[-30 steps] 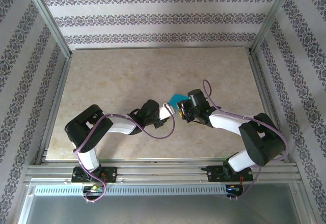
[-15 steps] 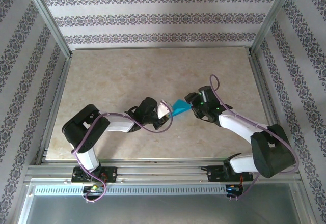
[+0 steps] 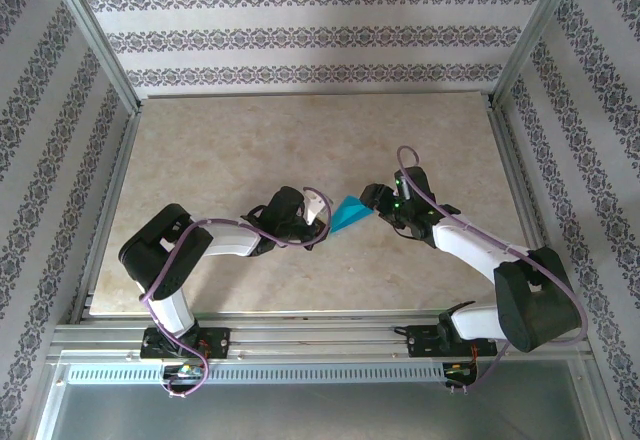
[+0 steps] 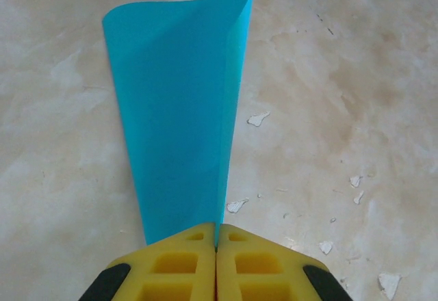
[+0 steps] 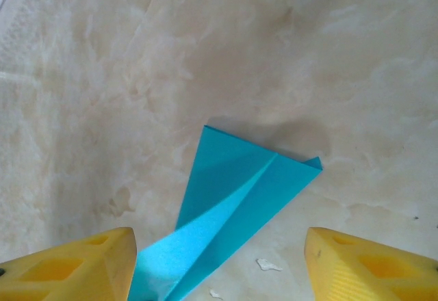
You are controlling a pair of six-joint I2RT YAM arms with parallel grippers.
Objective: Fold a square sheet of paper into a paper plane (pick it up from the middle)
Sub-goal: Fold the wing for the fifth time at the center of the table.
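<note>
Here the left tool point(image 4: 216, 247) is pinched shut on the narrow end of the paper point(image 4: 179, 109), probably to hold the folded layers together and stop the piece from sliding. The right tool point(image 5: 219, 243) stands open with one finger to each side of the wide end, gripping nothing. I judge this leaves it free to take a new hold. The paper sits near the middle of the counter point(image 3: 250, 150), between the two tools. It is teal, folded into a long tapering wedge with a lengthwise crease, its far edge curling upward.
</note>
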